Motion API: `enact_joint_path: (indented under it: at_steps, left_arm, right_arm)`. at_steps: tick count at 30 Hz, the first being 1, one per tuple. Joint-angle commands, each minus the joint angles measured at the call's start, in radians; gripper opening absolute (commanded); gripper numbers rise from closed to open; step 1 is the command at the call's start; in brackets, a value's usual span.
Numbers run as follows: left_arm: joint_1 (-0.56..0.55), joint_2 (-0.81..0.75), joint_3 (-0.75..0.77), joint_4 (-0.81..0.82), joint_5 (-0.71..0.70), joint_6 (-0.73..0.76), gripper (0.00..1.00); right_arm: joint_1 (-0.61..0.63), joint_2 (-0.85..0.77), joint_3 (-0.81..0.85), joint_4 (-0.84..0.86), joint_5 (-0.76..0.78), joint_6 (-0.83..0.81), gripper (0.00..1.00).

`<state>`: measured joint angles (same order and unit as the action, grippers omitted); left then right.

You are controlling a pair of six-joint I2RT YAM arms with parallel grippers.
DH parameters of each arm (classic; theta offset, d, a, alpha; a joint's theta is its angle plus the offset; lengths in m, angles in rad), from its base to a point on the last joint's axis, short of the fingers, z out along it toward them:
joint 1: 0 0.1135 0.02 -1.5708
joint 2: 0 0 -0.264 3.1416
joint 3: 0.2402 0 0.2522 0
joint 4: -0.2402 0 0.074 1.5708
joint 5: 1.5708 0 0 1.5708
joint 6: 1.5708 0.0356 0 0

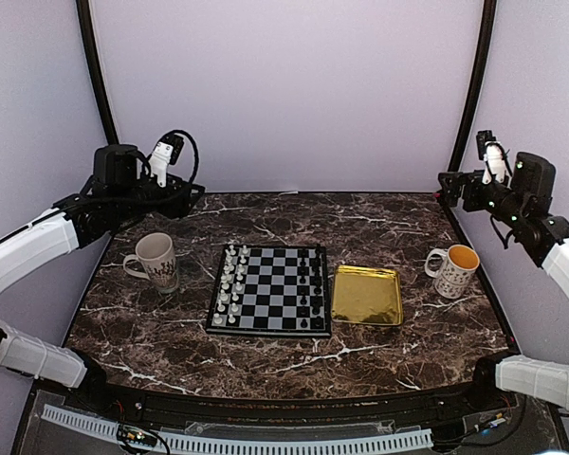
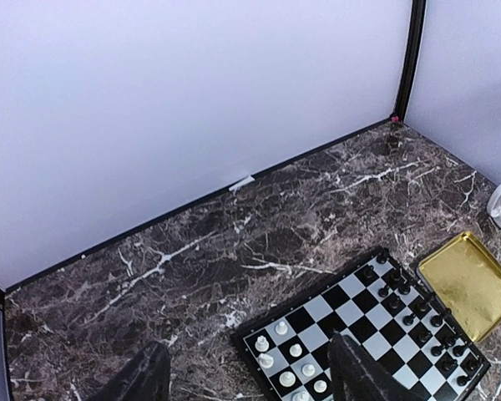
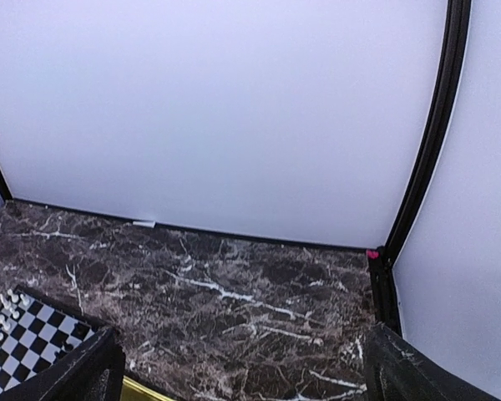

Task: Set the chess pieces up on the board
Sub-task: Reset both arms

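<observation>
Chess pieces (image 1: 317, 282) ranked on the board (image 1: 275, 290).
We see the left gripper (image 2: 250, 372) and right gripper (image 3: 250, 376), jaws spread.

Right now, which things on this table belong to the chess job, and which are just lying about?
Belong to the job: chessboard, black pieces, pale pieces.
Just lying about: gold tray, beige mug on the left, white mug on the right.

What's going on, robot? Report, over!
Left claw open, empty. Right claw open, empty. Chess pieces lined along both ends of the board. Gold tray, two mugs beside it; none blocking.
</observation>
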<state>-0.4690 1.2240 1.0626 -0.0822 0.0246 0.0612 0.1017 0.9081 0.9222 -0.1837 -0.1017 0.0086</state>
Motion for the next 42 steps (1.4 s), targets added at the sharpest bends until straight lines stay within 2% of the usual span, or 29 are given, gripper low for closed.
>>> enact_joint_path:
  at_steps: [1, 4, 9, 11, 12, 13, 18, 23, 25, 29, 32, 38, 42]
  left_arm:
    - [0.002, -0.058, 0.064, -0.047, -0.057, 0.029, 0.69]
    - [0.002, -0.070, 0.054, -0.049, -0.083, 0.043, 0.70]
    - [0.002, -0.100, -0.023, -0.003, -0.133, 0.037, 0.73]
    - [0.001, -0.113, -0.049, 0.011, -0.172, 0.001, 0.81]
    - [0.001, -0.118, -0.062, 0.021, -0.196, -0.027, 0.95]
    - [0.001, -0.119, -0.076, 0.022, -0.210, -0.052, 0.98]
    - [0.001, -0.096, -0.047, -0.056, -0.211, -0.103, 0.99]
    - [0.002, -0.086, 0.035, -0.094, -0.203, -0.066, 0.99]
    - [0.001, -0.096, 0.064, -0.091, -0.219, -0.049, 0.99]
    - [0.001, -0.128, 0.061, -0.055, -0.242, -0.014, 0.99]
    - [0.002, -0.143, 0.024, -0.019, -0.203, 0.015, 0.99]
    - [0.000, -0.136, 0.026, -0.026, -0.351, -0.214, 0.99]
    - [-0.002, -0.190, -0.034, 0.053, -0.373, -0.230, 0.99]
  right_arm:
    - [-0.005, 0.016, 0.079, 0.014, 0.020, 0.027, 1.00]
    - [-0.005, 0.068, 0.092, -0.033, 0.020, 0.027, 1.00]
    - [-0.005, 0.046, 0.026, 0.026, 0.020, 0.027, 1.00]
    - [-0.005, 0.041, 0.019, 0.023, 0.020, 0.027, 1.00]
    - [-0.005, 0.042, 0.016, 0.021, 0.020, 0.027, 1.00]
    - [-0.005, 0.043, 0.007, 0.024, 0.020, 0.027, 1.00]
    - [-0.005, 0.044, -0.032, 0.047, 0.020, 0.027, 1.00]
    - [-0.005, 0.052, 0.095, -0.037, 0.020, 0.027, 1.00]
    - [-0.005, 0.046, 0.146, -0.055, -0.090, 0.008, 1.00]
    - [-0.005, 0.047, 0.159, -0.060, -0.103, 0.017, 1.00]
    - [-0.005, 0.054, 0.127, -0.046, -0.098, 0.016, 1.00]
    - [-0.005, 0.072, 0.150, -0.054, -0.091, 0.027, 1.00]
    - [-0.005, 0.079, 0.174, -0.068, -0.093, 0.028, 1.00]
